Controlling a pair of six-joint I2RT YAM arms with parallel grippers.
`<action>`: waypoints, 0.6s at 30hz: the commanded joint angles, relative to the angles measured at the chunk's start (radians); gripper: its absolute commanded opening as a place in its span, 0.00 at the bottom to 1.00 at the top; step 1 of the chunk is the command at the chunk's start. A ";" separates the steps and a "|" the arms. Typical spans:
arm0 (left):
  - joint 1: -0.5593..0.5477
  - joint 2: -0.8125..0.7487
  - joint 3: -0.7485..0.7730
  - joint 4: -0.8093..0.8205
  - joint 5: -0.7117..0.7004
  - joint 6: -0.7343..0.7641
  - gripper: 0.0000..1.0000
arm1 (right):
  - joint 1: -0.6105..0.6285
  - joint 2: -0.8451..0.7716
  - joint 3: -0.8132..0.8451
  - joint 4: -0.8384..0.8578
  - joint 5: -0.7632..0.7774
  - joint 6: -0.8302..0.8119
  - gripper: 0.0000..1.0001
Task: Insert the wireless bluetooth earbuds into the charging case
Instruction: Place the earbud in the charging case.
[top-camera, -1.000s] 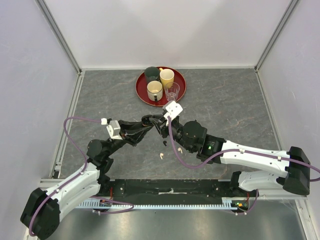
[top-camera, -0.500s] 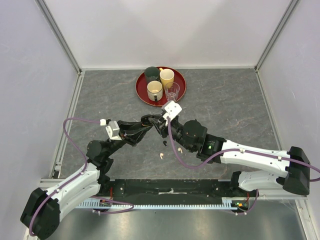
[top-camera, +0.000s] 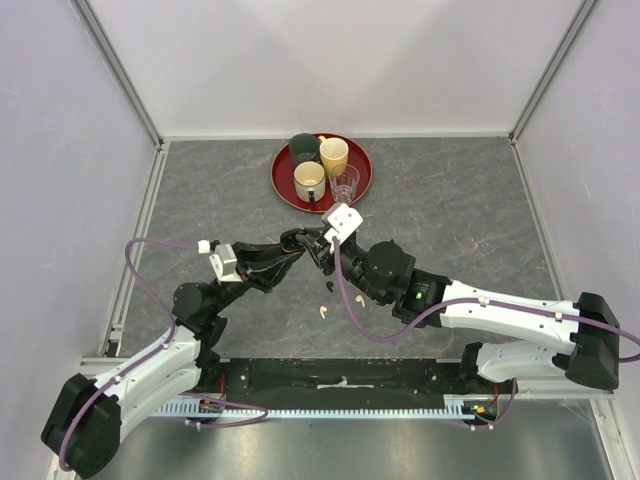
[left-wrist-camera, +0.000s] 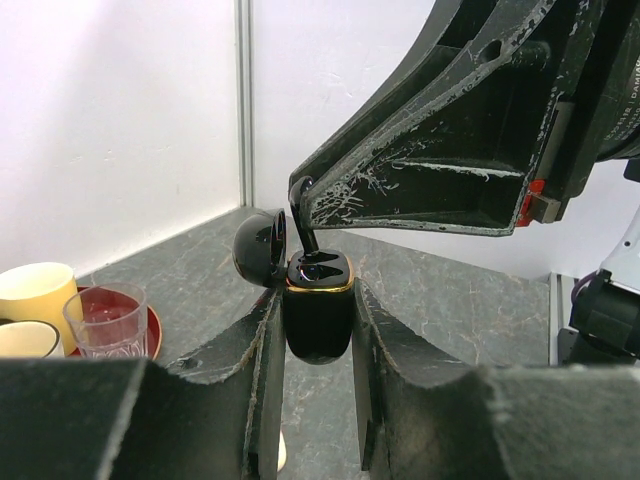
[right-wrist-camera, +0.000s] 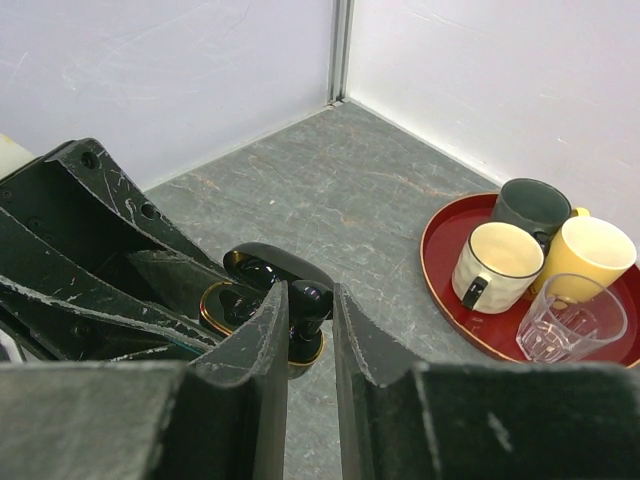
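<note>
- The left gripper (left-wrist-camera: 316, 300) is closed on the case (left-wrist-camera: 318, 330), lid open, above the table (top-camera: 450, 200).
- The right gripper (right-wrist-camera: 308, 300) pinches a black earbud (left-wrist-camera: 303, 225), its stem at the case's socket.
- A tilted stem could jam on the rim or slip from the pinch.
- A hard push could turn the case in its grip.
- A white earbud (top-camera: 322, 311) lies on the table, not yet inserted.

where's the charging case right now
The charging case is clamped in the left gripper, lid open, mid-table in the top view just below the red tray, with the right gripper holding a black earbud at its mouth.
</note>
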 joint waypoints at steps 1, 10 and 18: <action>-0.005 0.004 0.000 0.103 -0.010 0.016 0.02 | 0.001 -0.009 0.021 0.040 0.031 -0.038 0.00; -0.003 0.009 0.006 0.108 -0.010 0.017 0.02 | -0.001 0.003 0.020 0.034 -0.001 -0.037 0.00; -0.003 0.027 0.014 0.129 -0.020 0.013 0.02 | 0.001 0.000 0.006 0.011 -0.056 0.000 0.00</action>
